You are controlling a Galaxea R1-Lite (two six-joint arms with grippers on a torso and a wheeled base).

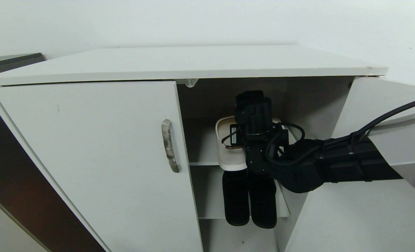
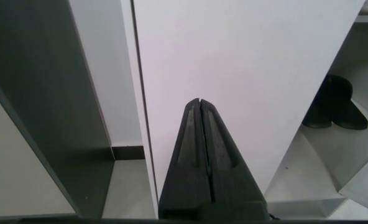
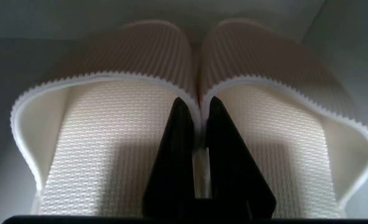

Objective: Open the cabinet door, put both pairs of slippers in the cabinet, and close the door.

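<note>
Two white slippers (image 3: 103,143) flank the right pincer (image 3: 198,109), inner edges pinched.

No text, label or number is legible.

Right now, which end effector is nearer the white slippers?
Right. The right end effector grips the white slippers by their inner edges inside the cabinet; the left end effector is outside, facing the closed door.

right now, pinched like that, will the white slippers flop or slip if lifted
Likely light: the white slippers look like moulded foam. Ribbed texture should resist slipping in the right hand. Held by inner edges only, they may sag.
</note>
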